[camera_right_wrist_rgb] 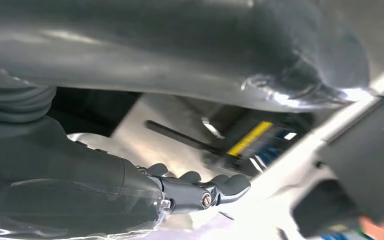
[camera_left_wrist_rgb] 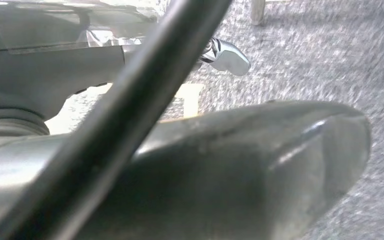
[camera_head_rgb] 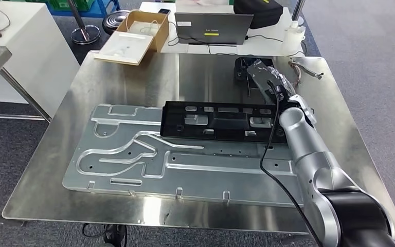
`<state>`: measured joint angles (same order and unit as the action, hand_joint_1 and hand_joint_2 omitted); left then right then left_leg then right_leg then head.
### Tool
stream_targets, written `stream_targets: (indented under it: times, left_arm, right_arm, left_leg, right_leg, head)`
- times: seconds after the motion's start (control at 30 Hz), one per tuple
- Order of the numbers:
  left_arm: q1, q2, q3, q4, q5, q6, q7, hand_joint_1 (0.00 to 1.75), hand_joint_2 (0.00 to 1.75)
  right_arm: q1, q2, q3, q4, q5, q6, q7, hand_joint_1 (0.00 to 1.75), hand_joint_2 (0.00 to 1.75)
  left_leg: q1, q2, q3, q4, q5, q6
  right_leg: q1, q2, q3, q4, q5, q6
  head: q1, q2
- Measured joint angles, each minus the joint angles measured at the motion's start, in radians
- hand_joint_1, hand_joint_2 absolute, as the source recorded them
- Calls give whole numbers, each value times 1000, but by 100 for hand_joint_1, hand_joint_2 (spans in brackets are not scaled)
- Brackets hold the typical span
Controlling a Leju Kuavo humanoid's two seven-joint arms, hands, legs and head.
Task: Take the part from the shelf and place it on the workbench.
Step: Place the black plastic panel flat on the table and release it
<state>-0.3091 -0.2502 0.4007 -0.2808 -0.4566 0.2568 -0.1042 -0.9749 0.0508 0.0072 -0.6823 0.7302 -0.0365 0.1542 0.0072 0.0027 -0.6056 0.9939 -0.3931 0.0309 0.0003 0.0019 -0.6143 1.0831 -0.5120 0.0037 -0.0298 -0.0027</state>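
Silver right arm point(camera_head_rgb: 313, 154) with trailing black cable point(camera_head_rgb: 272, 149), dark robot hand point(camera_head_rgb: 259, 72).

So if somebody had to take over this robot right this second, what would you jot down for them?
Right hand: stretched out over the far right of the workbench, past the black part; it seems to hold nothing, but whether it is open or shut is hard to tell.
Left hand: hanging low over grey carpet, apparently holding nothing.
Black part: lying flat on the big grey stamped plate on the workbench.
Done: the part appears placed.
Left: probably just pulling the right arm back clear.
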Motion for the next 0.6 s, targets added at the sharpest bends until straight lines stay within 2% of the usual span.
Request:
stream_targets:
  times: [0.07,0.1,0.13,0.17,0.23,0.27,0.3,0.33,0.4,0.43,0.47,0.5,0.57,0.6]
  left_arm:
    - [1,0,2,0,8,-3,-11,0,0]
    - [3,0,3,0,10,-4,-13,0,0]
    - [5,0,3,0,11,-4,-14,0,0]
    - [6,0,3,0,12,-4,-14,0,0]
    - [7,0,4,0,14,-3,-14,0,0]
    - [7,0,4,0,14,-3,-15,0,0]
    - [6,1,4,0,14,-3,-15,0,0]
    - [6,1,4,0,13,-3,-16,0,0]
    - [8,1,4,0,13,-2,-16,0,0]
    - [9,1,4,0,14,-2,-16,0,0]
    - [10,1,4,0,14,-3,-16,0,0]
    - [10,2,4,0,13,-3,-16,0,0]
    - [9,3,4,0,13,-6,-15,0,0]
    - [8,3,4,0,13,-7,-15,0,0]
  right_arm:
    - [-1,4,9,0,-3,-6,-9,0,0]
    - [2,6,12,1,-4,-6,-10,0,0]
    - [5,7,13,1,-4,-6,-10,0,0]
    - [6,8,14,1,-4,-6,-10,0,0]
    - [2,10,17,1,-4,-7,-11,0,0]
    - [-1,11,19,1,-4,-7,-11,0,0]
    - [-2,13,21,0,-4,-7,-11,0,0]
    - [-2,14,22,0,-4,-7,-12,0,0]
    - [0,16,23,-1,-4,-8,-12,0,0]
    - [-1,18,23,-1,-4,-8,-12,0,0]
    - [-1,20,24,-1,-4,-8,-12,0,0]
    - [-2,22,26,-1,-4,-8,-13,0,0]
    - [0,26,32,-4,-4,-10,-15,0,0]
    - [3,27,37,-7,-4,-14,-16,0,0]
  left_leg:
    - [1,1,-4,0,3,1]
    - [2,1,-8,1,3,0]
    - [4,1,-11,5,4,-1]
    - [7,1,-16,10,5,-3]
    - [12,0,-30,27,3,-12]
    - [12,-1,-39,38,3,-19]
    - [11,-2,-47,44,4,-28]
    - [10,-2,-54,48,7,-35]
    - [11,-3,-61,46,17,-48]
    - [13,-3,-66,51,10,-53]
    - [15,-3,-74,68,-10,-57]
    - [16,-3,-88,105,-45,-59]
    - [15,-3,-121,223,-136,-59]
    - [14,-3,-132,278,-170,-57]
  right_leg:
    - [-8,0,-55,123,-60,10]
    - [-14,0,-80,176,-76,15]
    - [-19,-1,-91,200,-75,21]
    - [-25,-1,-84,186,-55,26]
    - [-36,-3,-30,76,5,38]
    - [-37,-1,-7,22,26,40]
    - [-37,-1,5,-11,36,37]
    - [-34,1,6,-23,37,31]
    - [-30,1,-6,-23,48,12]
    - [-29,0,-11,-24,55,1]
    - [-29,-1,-17,-26,63,-9]
    - [-29,-1,-25,-28,72,-17]
    - [-23,-1,-41,-28,87,-27]
    - [-19,-1,-51,-28,95,-30]
  head:
    - [0,0]
    - [0,0]
    - [0,0]
    - [0,0]
    - [0,0]
    - [0,0]
    - [0,0]
    - [0,0]
    - [0,0]
    - [0,0]
    - [0,0]
    - [0,0]
    - [0,0]
    - [0,0]
